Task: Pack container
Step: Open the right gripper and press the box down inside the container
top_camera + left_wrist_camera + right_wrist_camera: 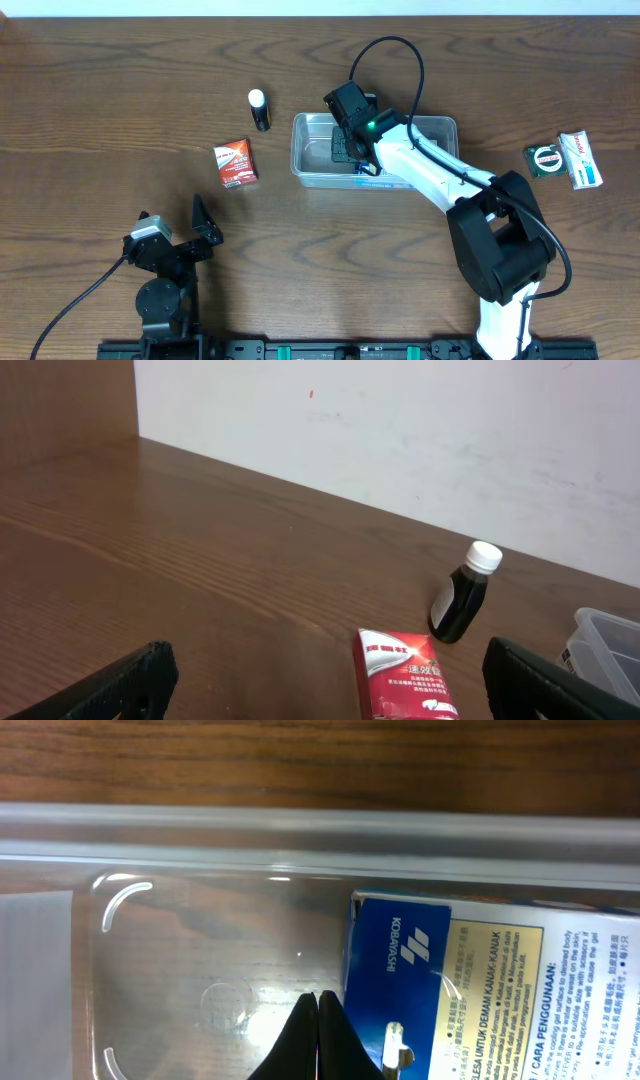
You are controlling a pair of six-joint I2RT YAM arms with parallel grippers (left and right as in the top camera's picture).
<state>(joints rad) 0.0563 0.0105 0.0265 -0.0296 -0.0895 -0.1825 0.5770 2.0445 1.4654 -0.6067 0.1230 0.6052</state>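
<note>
Container (pixel 300 160) sits centre-right on the table (pixel 100 90), long side running left-right. It is a clear, shallow tub with rounded corners.

Right pincer (pixel 345 148) is inside the container's outline, over its left half, with the arm reaching in from the near right. On the right wrist cam the fingertips (pixel 308 1030) are clenched tip to tip with nothing between them. They hang just over the clear floor, and the far rim (pixel 300 830) runs across the top of the view.

A blue-and-yellow box (pixel 480 990) lies flat in the container, just beside the shut tips on their right. Can't tell if they touch.

Left pincer (pixel 172 225) is released, fingers spread wide. It is raised high at the near-left of the table, well apart from the container. Only a corner of the tub (pixel 610 640) shows at the right edge of the left wrist cam.

Outside the tub:
- Red box (pixel 235 163) is lying flat, left of the container and near it.
- Dark bottle (pixel 259 110) with a white cap is standing upright just beyond the red box.
- Green packet (pixel 545 160) and white-and-blue box (pixel 580 160) are side by side at the far right, apart from the container.
</note>
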